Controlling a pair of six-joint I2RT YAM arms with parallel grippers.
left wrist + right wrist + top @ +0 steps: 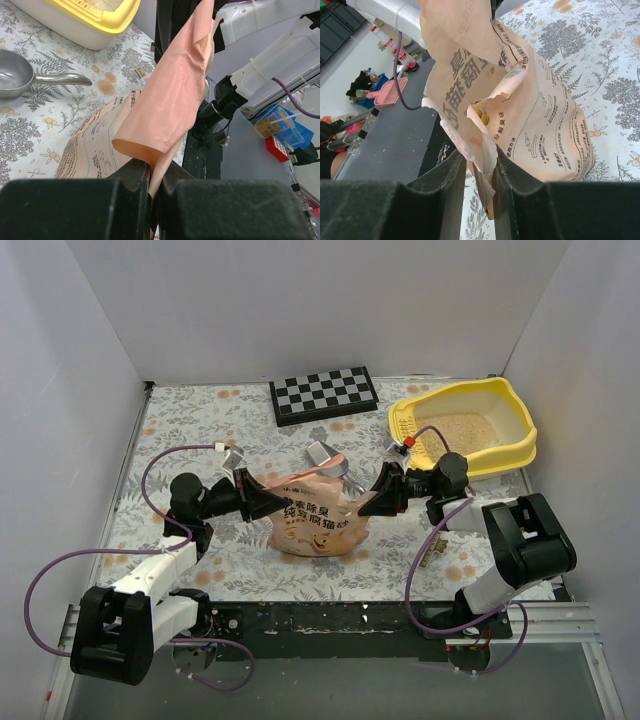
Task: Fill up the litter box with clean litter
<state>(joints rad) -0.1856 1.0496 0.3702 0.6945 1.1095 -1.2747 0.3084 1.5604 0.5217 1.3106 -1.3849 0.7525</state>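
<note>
The yellow litter box [517, 429] stands at the back right with pale beige clean litter [463, 430] in its bottom; its corner shows in the left wrist view [105, 29]. A peach-orange litter bag [315, 520] stands at the table's middle. My left gripper [262, 503] is shut on the bag's left top edge [165, 107]. My right gripper [372, 504] is part open around the bag's torn right top edge [485, 150]. The left one holds the bag upright.
A silver metal scoop [328, 462] lies behind the bag, also in the left wrist view [20, 77]. A black-and-white checkerboard [323, 393] lies at the back middle. White walls close in the left, back and right sides.
</note>
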